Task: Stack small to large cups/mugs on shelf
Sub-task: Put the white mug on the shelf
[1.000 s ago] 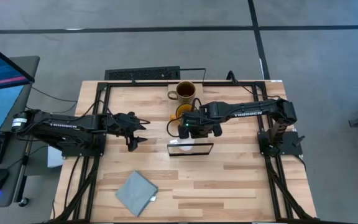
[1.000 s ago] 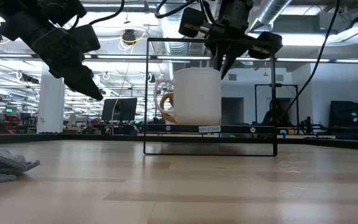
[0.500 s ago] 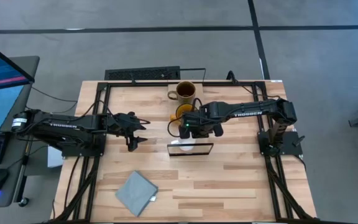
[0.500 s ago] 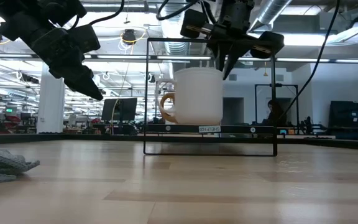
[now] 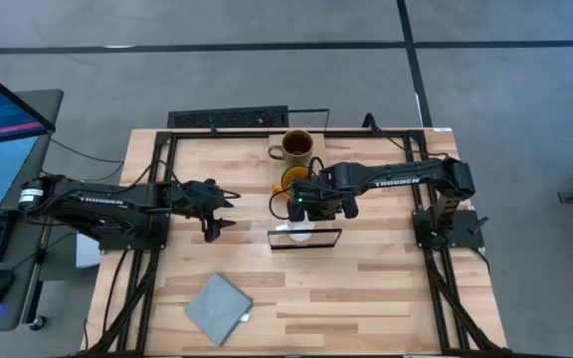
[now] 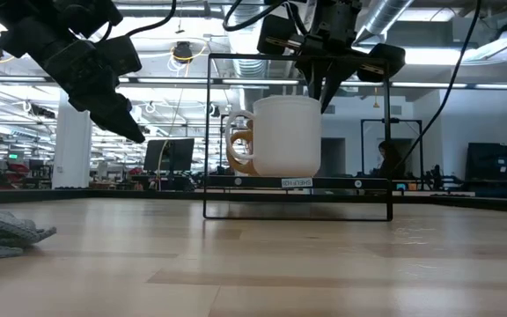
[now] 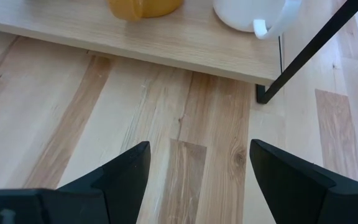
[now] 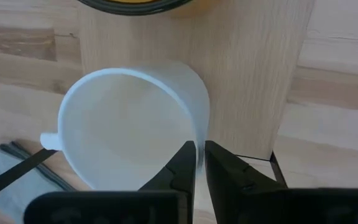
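Right gripper pinched the white mug rim (1 finger inside) on the shelf; left gripper hovered open, empty.

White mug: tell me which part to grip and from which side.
Grip the white mug by its rim wall, from above, one finger inside and one outside. It stands upright with its mouth open upward on the shelf, handle sticking out sideways. The right claw pinches the rim this way, opposite the handle.
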Motion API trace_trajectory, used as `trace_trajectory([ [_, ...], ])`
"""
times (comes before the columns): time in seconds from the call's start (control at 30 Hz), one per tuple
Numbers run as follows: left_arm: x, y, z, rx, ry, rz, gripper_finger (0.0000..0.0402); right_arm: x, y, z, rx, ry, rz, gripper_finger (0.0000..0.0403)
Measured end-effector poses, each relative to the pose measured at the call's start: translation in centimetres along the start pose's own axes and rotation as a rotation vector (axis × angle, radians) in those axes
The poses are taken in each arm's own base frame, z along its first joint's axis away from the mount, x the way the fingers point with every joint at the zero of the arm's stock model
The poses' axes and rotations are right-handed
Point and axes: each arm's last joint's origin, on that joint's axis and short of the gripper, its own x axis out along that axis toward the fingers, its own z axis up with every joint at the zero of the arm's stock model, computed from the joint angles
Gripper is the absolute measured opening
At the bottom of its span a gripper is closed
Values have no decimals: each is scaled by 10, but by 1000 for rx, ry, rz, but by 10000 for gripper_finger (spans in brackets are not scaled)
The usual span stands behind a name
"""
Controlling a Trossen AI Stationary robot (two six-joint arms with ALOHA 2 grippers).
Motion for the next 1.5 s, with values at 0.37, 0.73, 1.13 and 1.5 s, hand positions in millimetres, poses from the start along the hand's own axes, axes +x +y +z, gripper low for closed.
trace_trajectory([
  [0.37,0,0,-1,0,10,2,267,0,0,0,132,5,1,57],
  [0.73,0,0,-2,14,20,3,267,0,1,-5,169,5,-1,57],
  [1.13,0,0,-2,15,20,3,267,0,1,-5,316,0,-1,57],
  [1.5,0,0,-2,47,21,2,267,1,1,-8,334,-22,0,57],
])
